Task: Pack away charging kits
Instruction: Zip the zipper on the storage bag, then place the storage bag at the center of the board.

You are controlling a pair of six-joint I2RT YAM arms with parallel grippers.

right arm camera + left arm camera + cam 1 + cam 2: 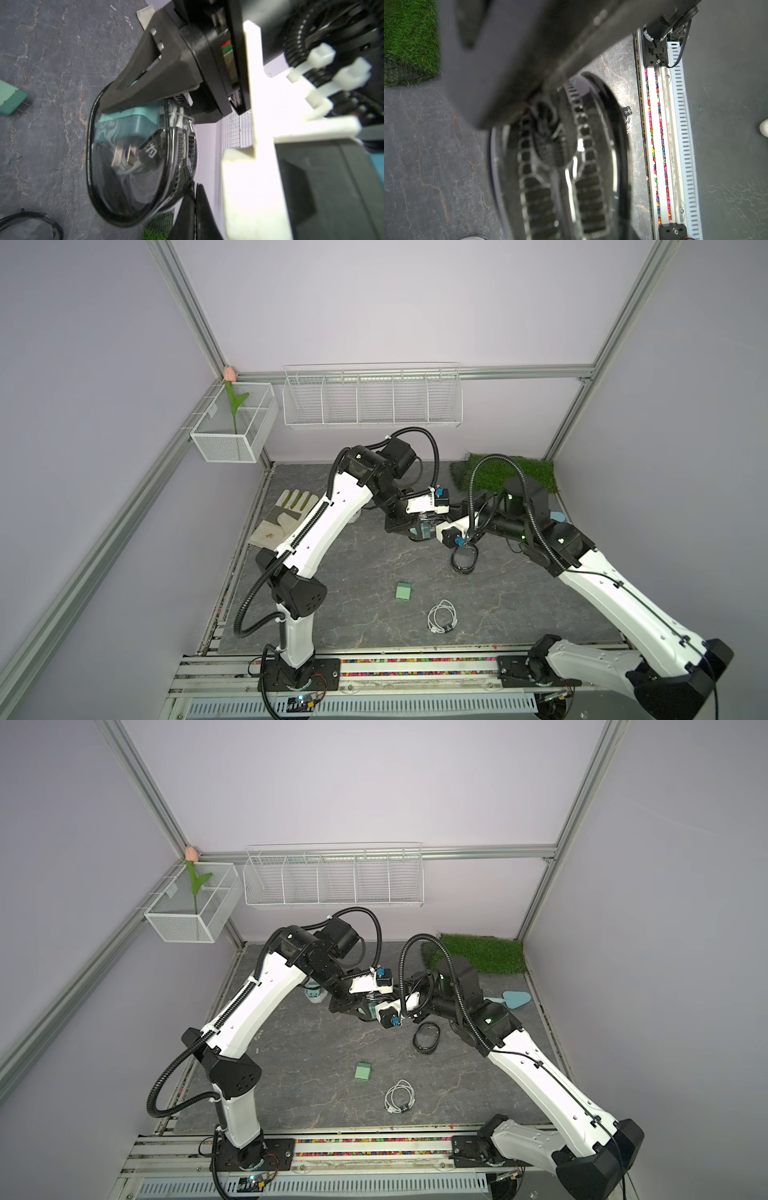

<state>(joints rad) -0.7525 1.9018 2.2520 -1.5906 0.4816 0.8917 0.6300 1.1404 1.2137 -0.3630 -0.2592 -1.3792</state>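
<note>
Slate tabletop [332, 572], mid-task: left gripper [415, 530] clamps a clear black-rimmed case [124, 166] holding a charger block [133, 122] and cable [176, 116]; right gripper [195, 199], jaws together, at its zip. One loose block [403, 591], one coiled cable [442, 616] and an empty case [454, 563] lie nearby, apparently unpacked.

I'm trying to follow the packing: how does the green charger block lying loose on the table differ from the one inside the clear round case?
The loose charger block lies bare on the table; the cased charger block sits in a clear, black-rimmed round case. The loose one's nearest white cable lies apart from it; the cased one is packed against a coiled cable. Both are teal-green squares with metal prongs.
</note>
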